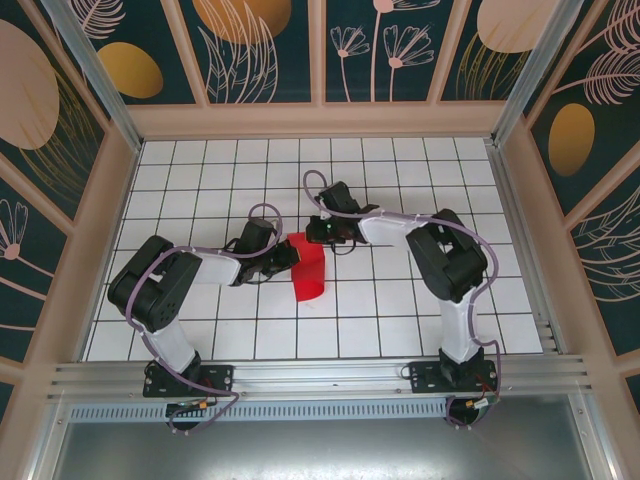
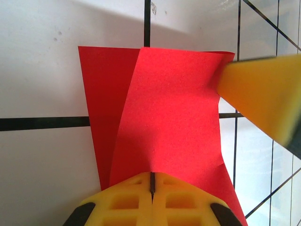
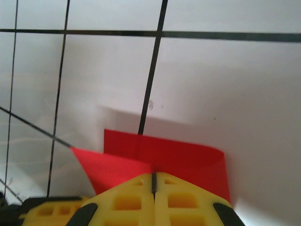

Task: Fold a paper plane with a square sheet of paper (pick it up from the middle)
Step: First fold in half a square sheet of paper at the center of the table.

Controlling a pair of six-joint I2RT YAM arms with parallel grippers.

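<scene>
red paper (image 1: 310, 275), perhaps folded, in left tool (image 2: 152, 181) and right tool (image 3: 154, 178).

Matt red sheet of paper (image 2: 169, 108) — faintly grainy, smooth yellow plastic fingers (image 2: 131, 186), smooth white tabletop (image 2: 42, 70)

The middle of the white gridded counter (image 1: 400, 330) is crowded. The left tool (image 1: 290, 258) and right tool (image 1: 320, 235) both pinch the folded bright red sheet of paper (image 1: 308, 275). The black left arm (image 1: 165, 285) blocks its 8 o'clock and the black right arm (image 1: 450, 260) its 2 o'clock. Bare grid lies open at 12 o'clock up to the beige far wall (image 1: 320, 120). It is also open at 6 o'clock down to the aluminium rail (image 1: 320, 372), but the arms reach nearly to the patterned side walls at 9 and 3 o'clock.
</scene>
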